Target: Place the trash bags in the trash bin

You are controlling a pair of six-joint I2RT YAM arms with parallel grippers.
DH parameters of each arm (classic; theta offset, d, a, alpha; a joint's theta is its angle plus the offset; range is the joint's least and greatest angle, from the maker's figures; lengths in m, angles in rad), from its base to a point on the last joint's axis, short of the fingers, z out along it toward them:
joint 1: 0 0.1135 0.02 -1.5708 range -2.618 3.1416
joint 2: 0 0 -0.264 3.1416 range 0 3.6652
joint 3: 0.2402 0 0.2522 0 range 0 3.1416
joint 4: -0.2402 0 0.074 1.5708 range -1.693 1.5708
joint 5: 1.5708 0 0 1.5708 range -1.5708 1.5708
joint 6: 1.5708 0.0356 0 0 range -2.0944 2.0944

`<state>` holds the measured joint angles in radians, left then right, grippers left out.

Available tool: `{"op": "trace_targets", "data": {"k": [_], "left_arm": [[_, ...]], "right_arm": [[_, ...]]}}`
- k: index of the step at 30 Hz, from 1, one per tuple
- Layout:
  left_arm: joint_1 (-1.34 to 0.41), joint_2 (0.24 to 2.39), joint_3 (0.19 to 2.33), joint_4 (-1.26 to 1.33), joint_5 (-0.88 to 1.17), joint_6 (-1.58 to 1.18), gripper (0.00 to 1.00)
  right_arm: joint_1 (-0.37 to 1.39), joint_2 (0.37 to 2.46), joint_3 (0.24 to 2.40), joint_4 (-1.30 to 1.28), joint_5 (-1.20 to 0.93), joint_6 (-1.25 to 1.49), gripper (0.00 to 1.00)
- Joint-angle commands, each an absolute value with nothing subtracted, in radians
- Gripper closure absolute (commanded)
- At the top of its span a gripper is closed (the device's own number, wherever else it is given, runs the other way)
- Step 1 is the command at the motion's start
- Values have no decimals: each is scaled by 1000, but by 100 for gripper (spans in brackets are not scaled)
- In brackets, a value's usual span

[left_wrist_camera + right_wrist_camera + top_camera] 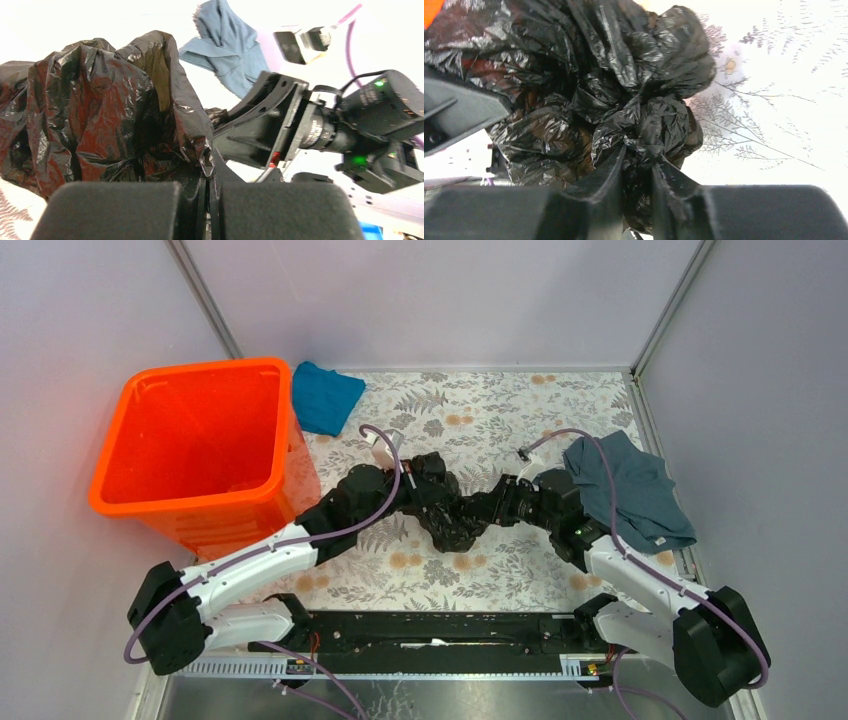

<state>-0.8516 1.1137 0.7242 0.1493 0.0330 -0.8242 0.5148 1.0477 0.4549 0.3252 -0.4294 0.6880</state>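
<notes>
Standing far left, the orange trash bin point(205, 364) waits open; the crumpled black trash bag point(450, 520) sits mid-table, bunched between both arms, apparently for carrying. The left gripper point(210, 200) and right gripper point(639, 170) each pinch its film. A grey-blue cloth point(630, 490) lies by the right arm; a teal cloth point(325, 397) beside the bin blocks nothing.
</notes>
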Motion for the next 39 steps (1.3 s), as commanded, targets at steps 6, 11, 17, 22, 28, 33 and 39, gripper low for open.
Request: {"op": "trace_targets", "data": {"k": [6,11,17,22,28,33,39], "left_arm": [[-853,1016,786,-50,-254,-642,100],[-850,894,760,-154,-382,-597,100],[-839,836,704,-172,-344,-587,100],[-839,885,730,-230,-292,-515,100],[-838,907,723,-252,-284,-481,100],[-838,935,769,-269,-196,-450,99],[-839,902,904,-377,-58,-361,31]], "right_arm": [[514,868,635,-95,170,484,100],[506,734,638,-234,430,498,100],[504,670,625,-191,335,459,100],[504,656,736,-268,248,342,100],[503,620,980,-425,121,359,97],[505,681,994,-468,96,367,100],[504,746,1041,-385,-140,284,100]]}}
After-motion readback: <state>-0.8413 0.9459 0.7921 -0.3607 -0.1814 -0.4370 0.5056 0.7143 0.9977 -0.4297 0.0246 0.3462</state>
